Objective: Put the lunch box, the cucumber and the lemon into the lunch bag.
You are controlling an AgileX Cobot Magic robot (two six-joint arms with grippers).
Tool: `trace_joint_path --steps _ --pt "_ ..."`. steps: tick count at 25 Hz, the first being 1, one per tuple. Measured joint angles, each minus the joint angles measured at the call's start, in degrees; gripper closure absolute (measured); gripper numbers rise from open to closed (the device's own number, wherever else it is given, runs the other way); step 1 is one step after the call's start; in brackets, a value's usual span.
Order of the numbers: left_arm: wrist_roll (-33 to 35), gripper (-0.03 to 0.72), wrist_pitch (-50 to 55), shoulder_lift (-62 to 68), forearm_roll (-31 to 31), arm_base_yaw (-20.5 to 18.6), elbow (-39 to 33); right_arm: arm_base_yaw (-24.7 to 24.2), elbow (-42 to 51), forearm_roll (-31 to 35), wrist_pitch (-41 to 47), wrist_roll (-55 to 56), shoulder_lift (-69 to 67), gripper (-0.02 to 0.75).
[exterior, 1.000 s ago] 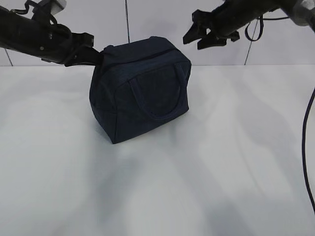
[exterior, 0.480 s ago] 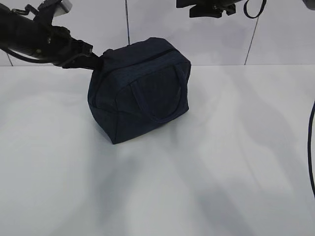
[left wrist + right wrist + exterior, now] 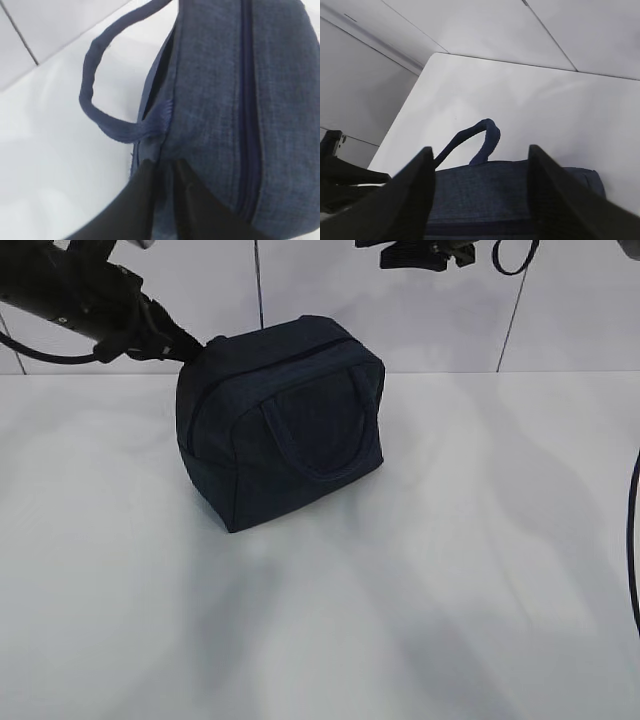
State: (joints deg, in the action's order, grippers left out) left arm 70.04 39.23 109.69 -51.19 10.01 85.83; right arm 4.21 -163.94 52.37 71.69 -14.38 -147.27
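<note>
A wide white table (image 3: 420, 600) is seen from the front at a slant, its near half bare. Farther back, left of centre, the lunch bag (image 3: 285, 430) is set upright on the tabletop: a boxy dark navy fabric bag, turned so that one corner faces the camera. A loop handle (image 3: 325, 440) is laid flat against its front panel, and the top zipper (image 3: 290, 352) is seen as a closed line running along the top.

At the bag's upper left end, the left gripper (image 3: 195, 348) is reached in from the left edge on a black arm. In the left wrist view, its two dark fingers (image 3: 135, 205) are held close together with only a thin slit between them, their tips set against the fabric seam at the bag's end, beside the base of the second loop handle (image 3: 107, 90). Whether the fabric is pinched or merely touched cannot be told.

Farthest back and highest, the right gripper (image 3: 415, 252) is cut off by the top edge of the exterior view, above and to the right of the bag. In the right wrist view, the right gripper (image 3: 480, 200) is shown with its jaws spread wide and nothing between them, the bag's top lying well below.

A tiled grey wall (image 3: 560, 320) is seen behind the table.
</note>
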Motion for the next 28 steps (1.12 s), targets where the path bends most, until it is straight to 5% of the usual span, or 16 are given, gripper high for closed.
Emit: trace_joint_path --steps 9,17,28 --pt "7.22 0.557 0.48 0.00 8.35 0.00 1.87 0.00 0.58 -14.96 0.14 2.12 0.58 0.305" --pt "7.50 0.508 1.79 -4.85 22.05 0.00 1.87 0.27 11.62 -15.05 0.14 2.72 6.86 0.305" --pt "6.72 0.494 5.09 -16.77 27.24 0.00 1.87 0.38 36.60 -16.41 0.14 -4.43 26.58 0.305"
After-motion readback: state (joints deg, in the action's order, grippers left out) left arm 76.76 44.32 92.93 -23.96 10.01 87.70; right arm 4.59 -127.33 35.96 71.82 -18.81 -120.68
